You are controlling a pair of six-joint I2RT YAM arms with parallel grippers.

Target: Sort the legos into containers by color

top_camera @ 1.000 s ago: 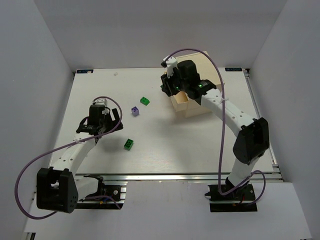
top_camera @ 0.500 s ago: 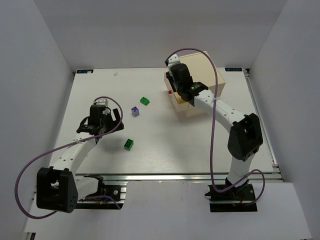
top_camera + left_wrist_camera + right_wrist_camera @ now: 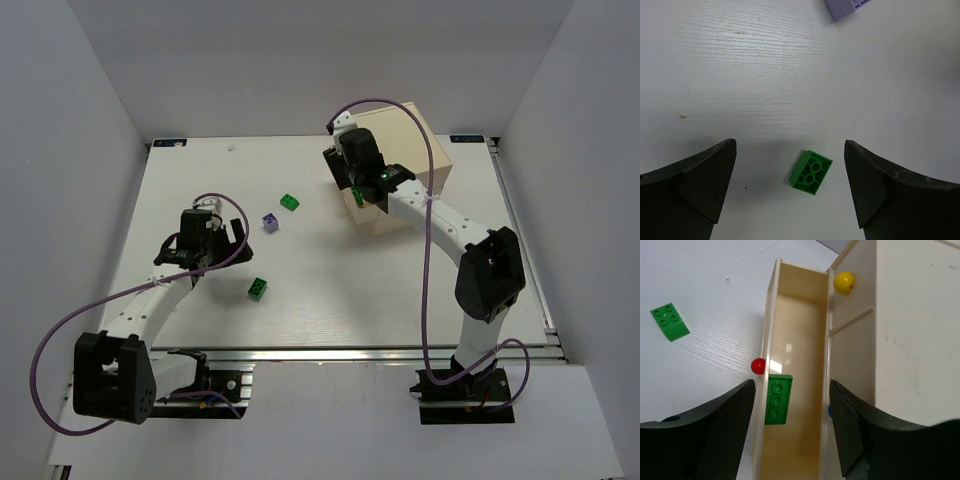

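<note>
One green brick is inside the open red-knobbed drawer of the cream chest, against its left wall. It lies loose between the parted fingers of the right gripper, though I cannot tell whether it has settled on the drawer floor. Three bricks lie unsorted on the table: a far green brick, a purple brick just beside it, and a near green brick under the left gripper, whose jaws stand wide and empty. By my judgement the sort is in its early part, with green begun and purple not yet touched.
</note>
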